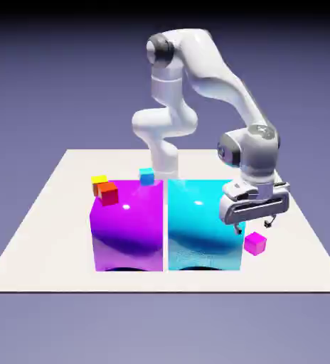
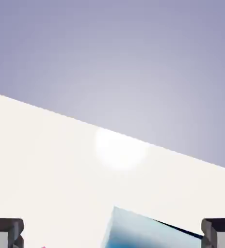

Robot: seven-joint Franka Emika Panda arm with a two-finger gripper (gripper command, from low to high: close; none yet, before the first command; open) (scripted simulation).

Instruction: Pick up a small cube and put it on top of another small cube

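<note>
Pink cube (image 1: 255, 244) on table (image 1: 36, 259), 4 o'clock in exterior view; hand view catches only a pink speck, 7 o'clock. My pincer (image 1: 254, 227): wide open, holding nothing.

— Can we read any lettering, numbers or signs anywhere, from edge to edge of the table (image 1: 40, 234)?
— None that we can make out; we find no legible label or brand in either view.

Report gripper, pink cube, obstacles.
Gripper open, empty, above pink cube. Pink cube on table, not gripped. Big cyan cube close beside it; may crowd the fingers.
</note>
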